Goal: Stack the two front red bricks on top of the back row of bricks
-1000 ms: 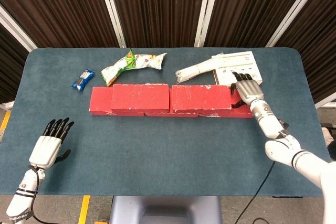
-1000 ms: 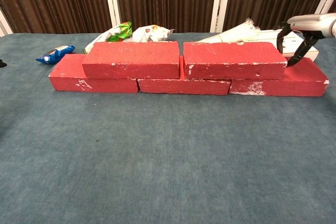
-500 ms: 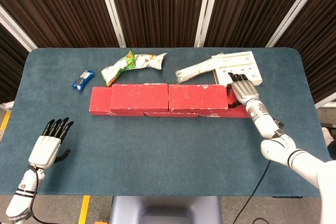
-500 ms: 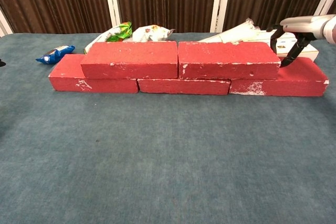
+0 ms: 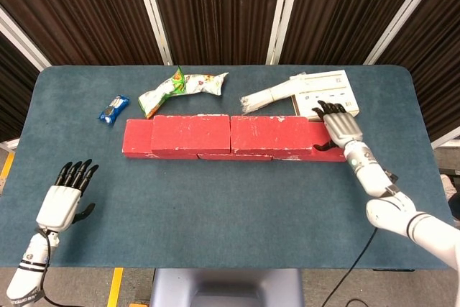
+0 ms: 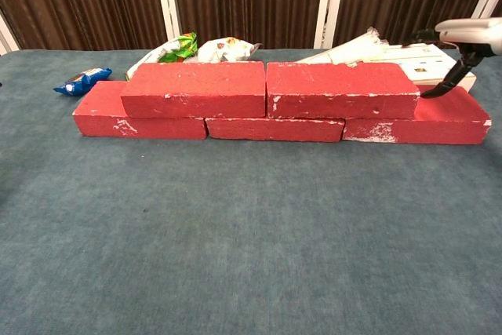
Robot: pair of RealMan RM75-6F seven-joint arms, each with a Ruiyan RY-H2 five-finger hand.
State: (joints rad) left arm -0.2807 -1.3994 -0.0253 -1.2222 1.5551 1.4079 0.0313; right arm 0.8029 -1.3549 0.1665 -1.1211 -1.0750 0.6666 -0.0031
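Two red bricks, the left upper brick (image 5: 191,133) (image 6: 196,89) and the right upper brick (image 5: 271,134) (image 6: 340,89), lie end to end on a bottom row of red bricks (image 6: 274,128). My right hand (image 5: 341,128) (image 6: 464,35) hovers over the bottom row's right end brick (image 6: 439,121), fingers spread, holding nothing, a small gap off the right upper brick's end. My left hand (image 5: 66,198) hovers open near the table's front left, far from the bricks.
Behind the bricks lie a blue snack packet (image 5: 113,108), a green-and-white bag (image 5: 180,89), a rolled white wrapper (image 5: 272,94) and a white paper box (image 5: 332,93). The blue table (image 5: 230,206) stretches wide in front of the bricks.
My right hand pushed the right upper brick leftward until it met the left one, then drew back to the right, away from the brick's end. The left hand barely moved.
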